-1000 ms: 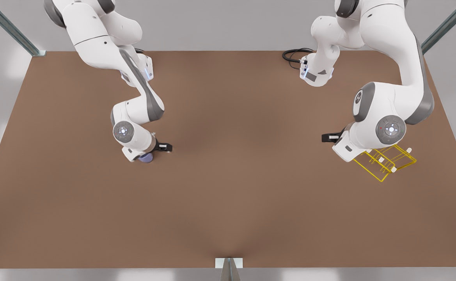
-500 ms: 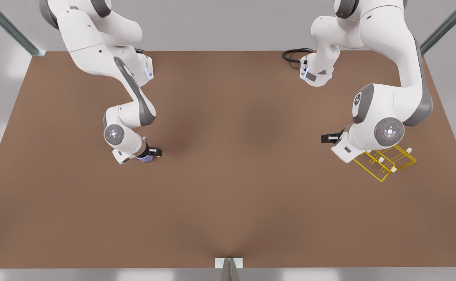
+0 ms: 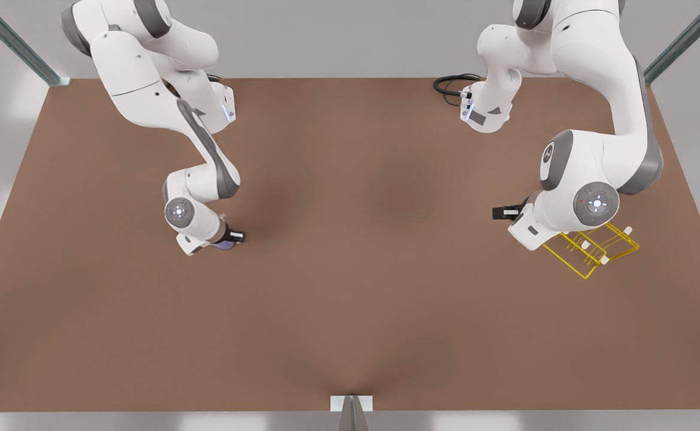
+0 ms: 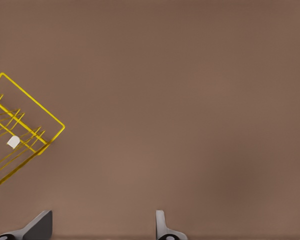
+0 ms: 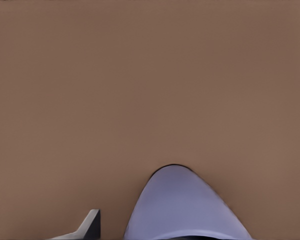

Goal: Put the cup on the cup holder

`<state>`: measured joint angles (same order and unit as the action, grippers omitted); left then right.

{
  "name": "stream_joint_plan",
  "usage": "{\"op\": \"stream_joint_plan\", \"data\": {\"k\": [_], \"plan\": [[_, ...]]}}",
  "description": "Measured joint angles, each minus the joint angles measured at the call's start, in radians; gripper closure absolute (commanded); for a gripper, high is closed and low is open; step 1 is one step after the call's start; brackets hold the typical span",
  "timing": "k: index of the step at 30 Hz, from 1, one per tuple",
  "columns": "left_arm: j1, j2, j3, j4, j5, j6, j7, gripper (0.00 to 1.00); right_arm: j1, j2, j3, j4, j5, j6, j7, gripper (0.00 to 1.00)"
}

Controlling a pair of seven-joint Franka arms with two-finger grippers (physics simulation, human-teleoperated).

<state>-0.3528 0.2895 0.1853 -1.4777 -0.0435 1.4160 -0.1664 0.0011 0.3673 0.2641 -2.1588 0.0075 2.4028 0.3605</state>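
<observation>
1. The brown matte worktop carries everything in the scene; I can read no writing or brand mark on it.
2. Two white-and-grey arms reach down over it. The right arm is at the front view's left, the left arm at the front view's right. Small markings on their joints are too small to read.
3. The yellow thin-wire rectangular cup holder lies on the worktop at the front view's right, turned at an angle and partly under the left arm's wrist. White-tipped pegs stand among its wires.
4. The left end effector hovers above bare worktop just beside the cup holder. Its two dark fingers stand wide apart with nothing between them.
5. The right end effector is low at the front view's left, well apart from the cup holder. One grey finger shows beside the cup; whether the pair grips it, I cannot tell.
6. The small plain lavender-blue cup sits at this end effector. It is smooth, unmarked and narrows toward one end.
</observation>
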Motion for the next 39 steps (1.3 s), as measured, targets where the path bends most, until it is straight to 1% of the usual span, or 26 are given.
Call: {"op": "stream_joint_plan", "data": {"k": [11,14,17,20,23,26,28,31,35,37,39], "plan": [[0.0,0.009,0.0,0.0,0.001,0.004,0.0,0.0,0.005,-0.016,0.001,0.017,-0.012,0.004,-0.011,0.79],[0.0,0.009,0.0,0.0,0.001,0.004,0.0,0.0,0.012,-0.028,0.007,0.075,-0.012,0.003,-0.009,0.79],[0.0,0.008,0.001,0.0,0.001,0.002,0.0,0.0,0.046,0.015,0.014,0.231,-0.007,0.002,-0.012,0.79],[0.0,0.008,0.001,0.0,0.001,0.0,-0.001,0.0,0.061,0.102,0.077,0.398,0.023,0.0,-0.023,0.79],[0.0,0.008,0.001,0.0,0.002,-0.002,-0.001,0.0,0.065,0.196,0.153,0.544,0.153,0.002,-0.033,0.79],[0.0,0.008,0.0,0.0,0.002,-0.003,-0.001,0.0,0.065,0.304,0.259,0.661,0.311,0.028,-0.042,0.79],[0.0,0.007,0.0,0.0,0.001,-0.004,-0.001,0.0,0.065,0.397,0.332,0.745,0.374,0.058,-0.048,0.79],[0.0,0.006,0.0,0.0,0.001,-0.005,-0.001,0.0,0.06,0.52,0.432,0.815,0.449,0.088,-0.064,0.79],[0.0,0.007,0.0,0.0,0.001,-0.008,-0.001,0.0,0.066,0.606,0.469,0.83,0.688,0.115,-0.128,0.79],[0.0,0.006,0.0,0.0,0.001,-0.009,-0.001,0.0,0.138,0.648,0.469,0.869,0.795,0.149,-0.158,0.79],[0.0,0.006,0.0,0.0,0.001,-0.01,-0.001,0.0,0.223,0.71,0.468,0.96,0.861,0.186,-0.184,0.79]]}}
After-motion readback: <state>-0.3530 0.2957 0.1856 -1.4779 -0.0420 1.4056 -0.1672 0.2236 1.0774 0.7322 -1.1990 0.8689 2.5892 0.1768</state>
